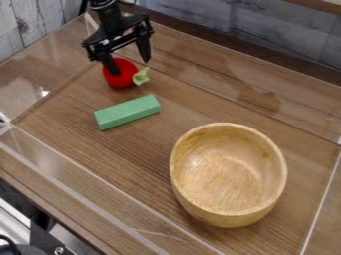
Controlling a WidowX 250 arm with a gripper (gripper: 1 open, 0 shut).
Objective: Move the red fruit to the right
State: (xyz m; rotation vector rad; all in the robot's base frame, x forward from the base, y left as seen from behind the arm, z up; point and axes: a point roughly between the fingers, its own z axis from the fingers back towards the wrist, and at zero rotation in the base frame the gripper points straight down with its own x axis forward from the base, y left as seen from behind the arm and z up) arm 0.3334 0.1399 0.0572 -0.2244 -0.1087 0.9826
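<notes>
The red fruit point(120, 71) is a small red piece with a green leafy end pointing right. It lies on the wooden table at the back left. My black gripper point(118, 52) hangs right over it, pointing down. Its fingers are spread wide, one over the fruit and the other off to its back right, and do not close on it. The fingertips end near the fruit's top, and the gripper body hides the fruit's upper edge.
A green rectangular block point(127, 112) lies just in front of the fruit. A large wooden bowl point(228, 205) stands at the front right. A clear low wall point(27, 134) rims the table along its left and front edges.
</notes>
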